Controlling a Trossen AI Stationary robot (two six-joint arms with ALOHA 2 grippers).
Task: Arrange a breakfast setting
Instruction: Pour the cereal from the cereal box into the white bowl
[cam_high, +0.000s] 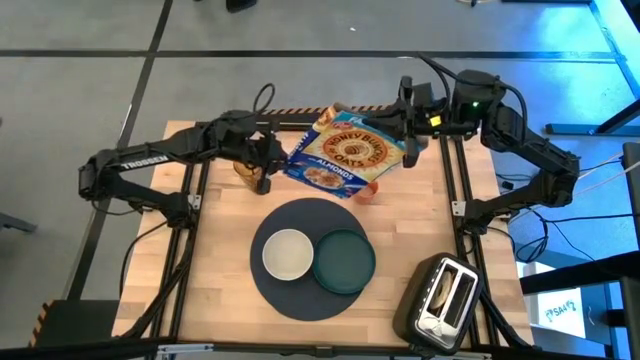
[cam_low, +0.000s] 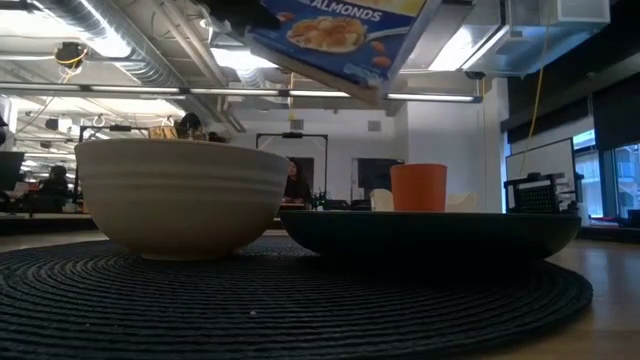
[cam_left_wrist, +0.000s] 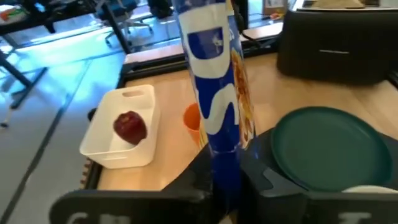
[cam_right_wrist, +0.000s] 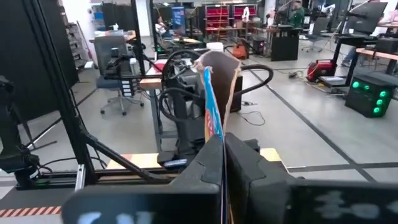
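A blue-and-yellow cereal box (cam_high: 345, 150) hangs face up in the air over the table's far middle, between my two grippers. My left gripper (cam_high: 268, 160) is shut on its left end, my right gripper (cam_high: 405, 135) on its far right corner. The round dark grey mat (cam_high: 310, 290) lies near the middle, with the white bowl (cam_high: 288, 253) and the dark green plate (cam_high: 343, 262) side by side on it. The orange cup (cam_high: 370, 192) stands on the table, half hidden under the box. The red apple (cam_left_wrist: 129, 126) lies in the white tub (cam_left_wrist: 118, 149). My left gripper pinches the box's narrow blue left end (cam_left_wrist: 224, 155) between its two fingers (cam_left_wrist: 264, 177), coming level from the table's left. The box reaches away from the fingers, lifted clear of the table. My right gripper pinches the box's thin far right edge (cam_right_wrist: 217, 146) between its two fingers (cam_right_wrist: 249, 162), coming from the table's right. The box stands edge-on between them, clear of the table.
The black-and-silver toaster (cam_high: 445, 295) stands at the near right corner. A brown thing (cam_high: 243, 170) lies on the table under my left gripper. The low view shows the bowl (cam_low: 180, 195), plate (cam_low: 430, 235) and cup (cam_low: 418, 187) under the box (cam_low: 340, 40).
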